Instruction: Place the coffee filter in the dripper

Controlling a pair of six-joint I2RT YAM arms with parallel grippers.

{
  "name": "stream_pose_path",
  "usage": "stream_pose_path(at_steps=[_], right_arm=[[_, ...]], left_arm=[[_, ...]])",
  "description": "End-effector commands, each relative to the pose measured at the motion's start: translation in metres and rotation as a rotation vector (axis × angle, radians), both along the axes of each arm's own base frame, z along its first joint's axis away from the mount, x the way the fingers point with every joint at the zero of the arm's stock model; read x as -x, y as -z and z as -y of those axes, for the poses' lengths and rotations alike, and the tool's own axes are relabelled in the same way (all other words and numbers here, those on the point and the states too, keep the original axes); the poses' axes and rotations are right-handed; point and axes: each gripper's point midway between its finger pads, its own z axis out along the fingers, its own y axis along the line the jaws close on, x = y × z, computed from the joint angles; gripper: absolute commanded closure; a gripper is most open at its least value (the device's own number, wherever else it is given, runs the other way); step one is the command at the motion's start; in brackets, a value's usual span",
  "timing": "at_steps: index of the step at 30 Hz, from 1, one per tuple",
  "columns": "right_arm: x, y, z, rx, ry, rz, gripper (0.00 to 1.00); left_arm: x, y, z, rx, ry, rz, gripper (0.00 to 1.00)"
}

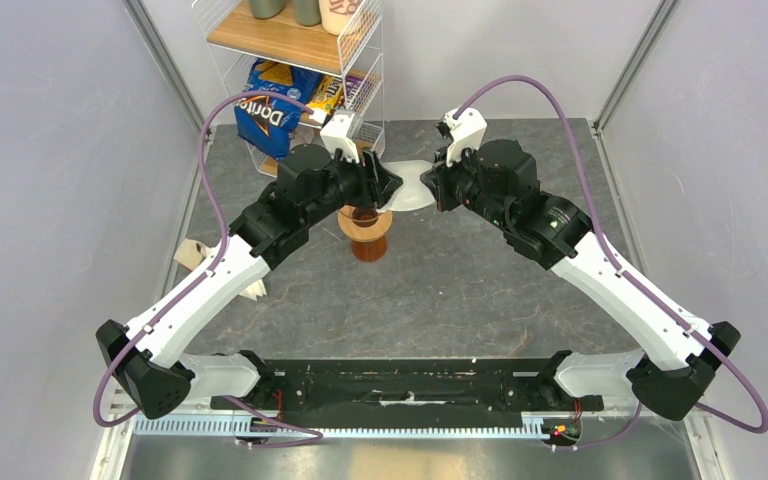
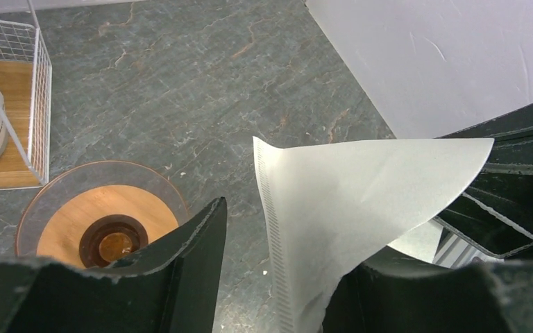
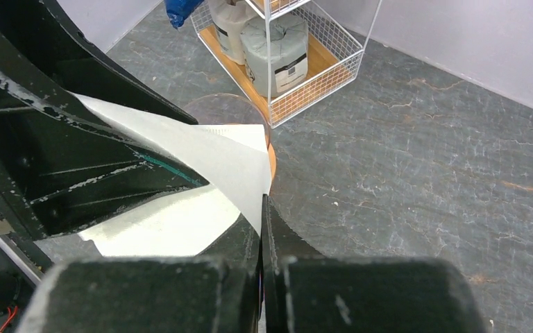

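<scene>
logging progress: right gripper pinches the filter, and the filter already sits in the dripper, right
Not quite. The right gripper does pinch the filter, but the filter is not in the dripper. The left wrist view shows the dripper empty, with the filter held clear of it.

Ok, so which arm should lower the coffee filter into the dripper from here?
Probably the right. The right gripper is shut on the coffee filter, pinching one edge, while the left gripper has its jaws apart around the paper. The dripper stands close beneath them.
</scene>
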Motion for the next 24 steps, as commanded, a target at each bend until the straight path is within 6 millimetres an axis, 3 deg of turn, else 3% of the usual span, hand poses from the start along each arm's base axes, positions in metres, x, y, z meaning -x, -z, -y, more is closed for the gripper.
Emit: stream_pose_path(at_steps=[1, 5, 8, 10, 11, 13, 15, 20, 24], right_arm=[[-0.001, -0.019, 0.001, -0.012, -0.008, 0.045, 1.00], [-0.003, -0.018, -0.001, -0.007, -0.006, 0.037, 1.00], [-0.004, -0.019, -0.003, -0.012, -0.006, 0.032, 1.00], [-0.004, -0.019, -0.003, -0.014, -0.001, 0.028, 1.00], [-0.005, -0.018, -0.001, -0.013, 0.013, 0.024, 0.97], [-0.008, -0.016, 0.005, -0.013, 0.057, 0.012, 0.70], [-0.010, -0.014, 0.011, -0.020, 0.098, 0.001, 0.57], [-0.010, -0.006, 0.009, -0.054, 0.116, -0.040, 0.39], [-0.013, -0.003, 0.008, -0.076, 0.144, -0.056, 0.35]], left_arm=[[-0.002, -0.014, -0.001, -0.027, -0.006, 0.070, 0.47], [-0.001, -0.014, 0.006, -0.034, 0.018, 0.073, 0.58], [0.000, -0.014, 0.011, -0.028, 0.029, 0.065, 0.85], [-0.001, -0.015, 0.010, -0.019, 0.018, 0.060, 0.97], [-0.002, -0.017, 0.010, -0.014, 0.012, 0.060, 0.98], [-0.002, -0.017, 0.009, -0.010, 0.002, 0.055, 0.98], [-0.003, -0.017, 0.008, -0.001, -0.009, 0.047, 0.98], [-0.002, -0.020, 0.010, 0.046, -0.017, 0.032, 0.98], [-0.004, -0.022, 0.009, 0.066, -0.043, 0.019, 0.98]])
